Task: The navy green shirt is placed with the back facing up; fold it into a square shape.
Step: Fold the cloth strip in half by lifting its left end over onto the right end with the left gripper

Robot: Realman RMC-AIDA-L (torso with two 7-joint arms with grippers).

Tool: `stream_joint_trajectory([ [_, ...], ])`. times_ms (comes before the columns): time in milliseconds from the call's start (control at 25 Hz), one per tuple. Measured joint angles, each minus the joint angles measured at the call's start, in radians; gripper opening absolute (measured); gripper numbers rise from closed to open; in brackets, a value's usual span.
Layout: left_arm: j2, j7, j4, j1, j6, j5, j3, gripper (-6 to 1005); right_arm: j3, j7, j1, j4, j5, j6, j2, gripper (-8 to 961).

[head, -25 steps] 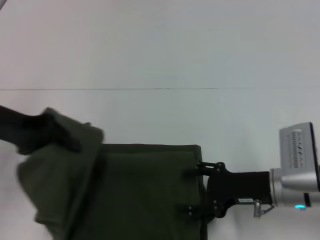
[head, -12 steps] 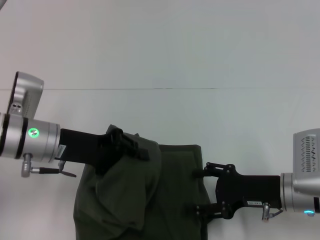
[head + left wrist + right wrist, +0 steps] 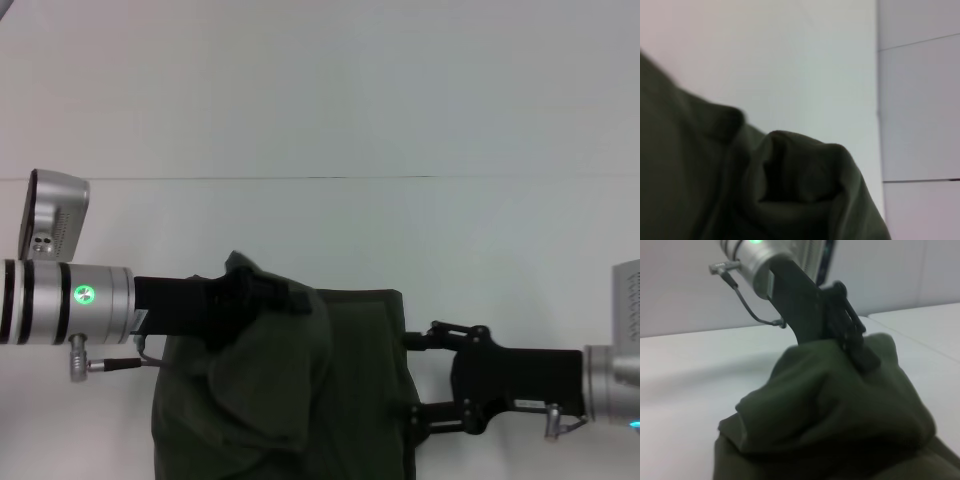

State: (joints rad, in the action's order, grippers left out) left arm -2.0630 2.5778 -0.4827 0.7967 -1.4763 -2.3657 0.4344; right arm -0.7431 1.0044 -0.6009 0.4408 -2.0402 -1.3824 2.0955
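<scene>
The large, plain, dark olive-green short-sleeved shirt (image 3: 300, 400) of soft matte fabric lies on the pale white bench (image 3: 320, 120), at its near edge and about the middle. Its left part is lifted and bunched into a hump draped over the rest; its right part lies flat. The left gripper (image 3: 262, 298) reaches in from the left above the shirt, its jaws closed on the raised fold of cloth, which hangs from them. The right gripper (image 3: 412, 378) sits low at the shirt's right edge, its jaws spread wide apart, the fingertips (image 3: 410, 342) just at the hem, gripping nothing.
</scene>
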Motion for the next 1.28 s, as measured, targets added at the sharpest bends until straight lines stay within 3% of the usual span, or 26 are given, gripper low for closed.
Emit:
stream_joint_trajectory([
  [280, -0.024, -0.059, 0.015, -0.01, 0.017, 0.07, 0.004, 326, 0.095, 0.03, 0.09, 0.092, 0.0, -0.055, -0.005, 905],
  [520, -0.02, -0.055, 0.027, -0.019, 0.003, 0.071, 0.002, 613, 0.122, 0.031, 0.112, 0.105, 0.0, -0.069, -0.006, 906],
  [680, 0.005, -0.054, 0.026, -0.034, -0.055, 0.09, -0.007, 766, 0.138, 0.036, 0.113, 0.104, 0.0, -0.071, -0.006, 906],
  [920, 0.065, -0.145, 0.012, -0.116, -0.169, 0.212, -0.008, 928, 0.199, 0.171, 0.113, 0.127, 0.0, -0.126, -0.023, 906],
  [1080, 0.108, -0.304, 0.01, -0.178, -0.242, 0.229, -0.009, 927, 0.215, 0.335, 0.102, 0.212, 0.0, -0.223, -0.023, 906],
  [1280, 0.116, -0.567, -0.018, -0.27, -0.271, 0.253, -0.022, 926, 0.175, 0.455, 0.037, 0.301, 0.0, -0.386, -0.005, 905],
])
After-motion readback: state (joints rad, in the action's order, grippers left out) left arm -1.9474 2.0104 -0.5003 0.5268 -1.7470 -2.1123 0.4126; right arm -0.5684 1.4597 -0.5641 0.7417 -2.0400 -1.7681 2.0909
